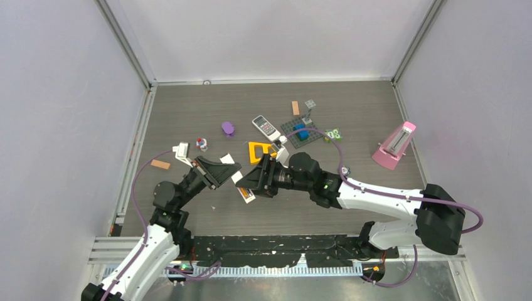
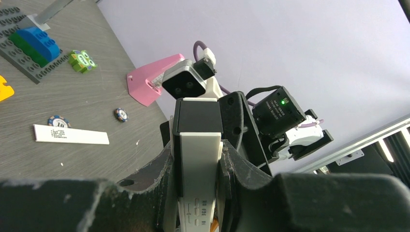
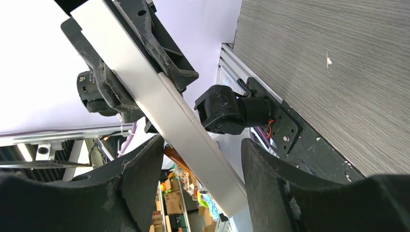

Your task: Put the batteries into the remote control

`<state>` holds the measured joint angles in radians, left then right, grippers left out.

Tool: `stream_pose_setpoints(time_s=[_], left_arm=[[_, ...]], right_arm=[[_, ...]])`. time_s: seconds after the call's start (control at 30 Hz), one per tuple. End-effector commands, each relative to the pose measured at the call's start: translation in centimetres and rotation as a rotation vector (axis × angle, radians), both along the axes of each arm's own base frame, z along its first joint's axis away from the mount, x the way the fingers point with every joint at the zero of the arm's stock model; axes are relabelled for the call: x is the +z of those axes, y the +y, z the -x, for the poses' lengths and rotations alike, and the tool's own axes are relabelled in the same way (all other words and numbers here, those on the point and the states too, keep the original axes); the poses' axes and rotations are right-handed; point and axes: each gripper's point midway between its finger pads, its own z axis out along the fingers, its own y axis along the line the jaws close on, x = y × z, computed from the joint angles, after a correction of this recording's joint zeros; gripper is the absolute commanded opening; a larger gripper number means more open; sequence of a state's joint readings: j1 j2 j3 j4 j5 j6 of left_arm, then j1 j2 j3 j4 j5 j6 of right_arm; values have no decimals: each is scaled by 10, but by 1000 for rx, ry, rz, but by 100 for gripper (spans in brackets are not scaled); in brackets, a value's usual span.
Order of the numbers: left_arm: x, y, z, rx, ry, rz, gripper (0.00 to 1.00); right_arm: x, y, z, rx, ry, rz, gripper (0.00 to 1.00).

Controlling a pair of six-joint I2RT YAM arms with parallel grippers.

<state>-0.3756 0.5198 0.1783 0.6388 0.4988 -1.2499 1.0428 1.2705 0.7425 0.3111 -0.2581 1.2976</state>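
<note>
I am holding the white remote (image 3: 159,104) up in the air over the near middle of the gray table (image 1: 351,106). It is looking light, stiff and smooth, so gripping its long sides feels safest. My left gripper (image 2: 199,166) is squeezing it tight. My right gripper (image 3: 200,150), at 3 o'clock from the left, is sitting half open around its end. I am seeing the batteries. The walls (image 1: 263,37) all around are looking pale.

Left arm (image 1: 147,252) and right arm (image 1: 379,196) wear white shells over black joints; a purple cable (image 1: 135,188) loops beside each; left end effector (image 1: 231,170) and right end effector (image 1: 250,182) are matte black; a green light (image 1: 324,185) glows.
</note>
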Motion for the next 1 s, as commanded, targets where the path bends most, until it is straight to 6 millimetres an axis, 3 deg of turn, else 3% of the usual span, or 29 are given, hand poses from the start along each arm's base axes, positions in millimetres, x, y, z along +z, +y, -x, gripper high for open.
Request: stream_pose_setpoints(time_s=[0.0,0.4,0.97], left_arm=[[18,3,4,3,-72,37,0],[22,7,0,27,-18,83,0],[-9,7,-14,13,402,224,0]], right_arm=[[9,3,3,25,-3,-49,62],[-7,3,6,45,6,-19,49],[-12,-10,-11,-11,-183,128,37]])
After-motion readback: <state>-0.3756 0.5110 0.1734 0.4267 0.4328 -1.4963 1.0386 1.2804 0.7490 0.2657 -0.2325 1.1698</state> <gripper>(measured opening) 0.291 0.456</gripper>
